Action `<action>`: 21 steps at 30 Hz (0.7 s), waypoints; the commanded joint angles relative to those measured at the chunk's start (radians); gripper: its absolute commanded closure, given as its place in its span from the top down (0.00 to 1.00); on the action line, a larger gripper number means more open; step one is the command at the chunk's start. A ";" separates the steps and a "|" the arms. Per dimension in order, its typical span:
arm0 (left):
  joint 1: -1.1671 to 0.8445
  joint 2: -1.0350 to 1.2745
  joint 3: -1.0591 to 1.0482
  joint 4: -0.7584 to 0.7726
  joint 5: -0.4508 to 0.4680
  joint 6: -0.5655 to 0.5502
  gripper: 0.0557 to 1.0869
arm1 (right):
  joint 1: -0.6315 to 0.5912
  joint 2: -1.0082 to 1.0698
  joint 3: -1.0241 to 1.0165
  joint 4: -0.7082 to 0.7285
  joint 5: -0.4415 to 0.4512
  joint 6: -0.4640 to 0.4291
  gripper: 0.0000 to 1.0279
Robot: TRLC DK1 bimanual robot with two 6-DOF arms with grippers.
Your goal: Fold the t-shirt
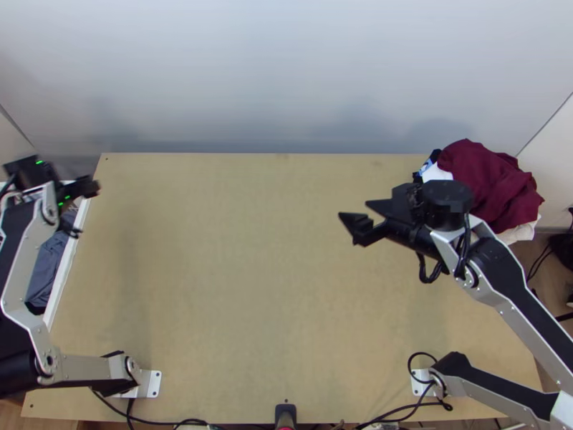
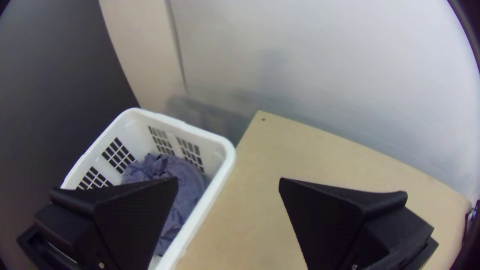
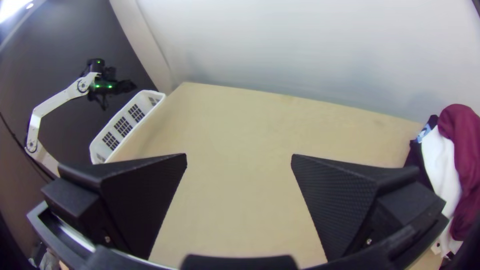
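Note:
At the table's far right corner, a bunched dark red cloth lies over white and dark pieces; in the right wrist view the dark red cloth hangs beside a white cloth. Which piece is the t-shirt, I cannot tell. My right gripper is over the right half of the table, left of that pile; in its wrist view the right gripper stands open, holding nothing. Over the basket at the left edge is my left gripper; in its wrist view the left gripper is open and empty.
A white basket with bunched grey-blue cloth inside stands against the table's left edge. The bare wooden table lies between the arms, with a pale wall behind it. Black cables run along the near edge.

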 commanded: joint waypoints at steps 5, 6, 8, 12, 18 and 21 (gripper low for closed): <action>0.300 0.137 -0.039 0.118 0.001 0.115 0.95 | 0.182 0.017 0.041 -0.081 -0.059 0.001 0.95; 0.320 0.157 -0.032 0.124 0.002 0.122 0.95 | 0.199 0.025 0.052 -0.090 -0.059 -0.006 0.95; 0.352 0.209 -0.006 0.127 0.002 0.131 0.95 | 0.213 0.043 0.077 -0.104 -0.058 -0.023 0.95; 0.392 0.297 0.047 0.130 0.002 0.167 0.95 | 0.217 0.086 0.135 -0.128 -0.058 -0.043 0.95; 0.427 0.487 0.194 0.118 0.004 0.156 0.95 | 0.228 0.119 0.159 -0.153 -0.055 -0.052 0.95; 0.429 0.582 0.277 0.076 0.005 0.161 0.95 | 0.240 0.129 0.159 -0.159 -0.048 -0.051 0.95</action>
